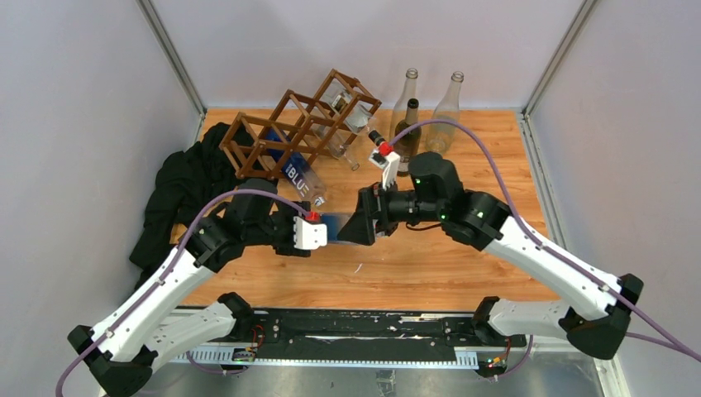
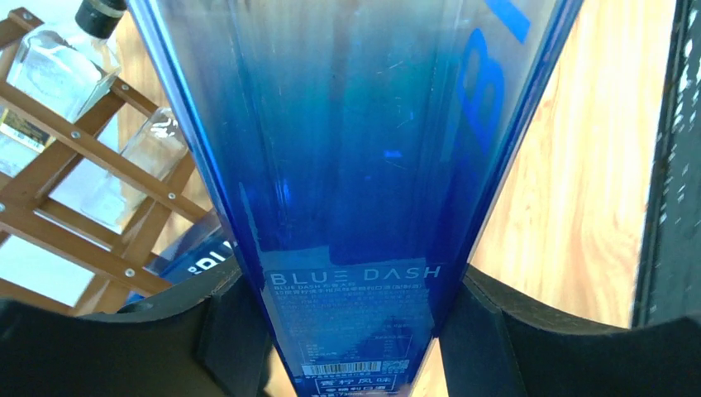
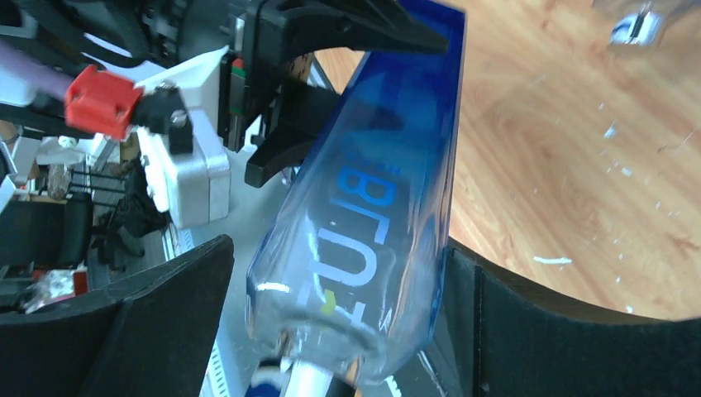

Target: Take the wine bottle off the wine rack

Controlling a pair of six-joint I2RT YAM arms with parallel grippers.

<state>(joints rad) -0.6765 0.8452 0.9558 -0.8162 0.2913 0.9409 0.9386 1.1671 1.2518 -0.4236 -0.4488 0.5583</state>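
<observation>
A blue glass wine bottle [image 1: 337, 225] marked BLUE DASH hangs tilted over the table, clear of the wine rack [image 1: 298, 124]. My left gripper [image 1: 327, 230] is shut on its lower body, and both pads press the glass [image 2: 355, 165] in the left wrist view. My right gripper [image 1: 352, 223] stands open around the shoulder end [image 3: 372, 215]: one jaw is well apart from the glass, the other lies close beside it. The rack [image 2: 83, 157] still holds a second blue bottle [image 1: 295, 178] and clear bottles [image 1: 351, 112].
A black cloth [image 1: 186, 190] lies heaped left of the rack. Three empty bottles stand at the back: two clear [image 1: 407, 95] [image 1: 450, 103] and a dark one [image 1: 405, 136]. Grey walls close in the table on three sides.
</observation>
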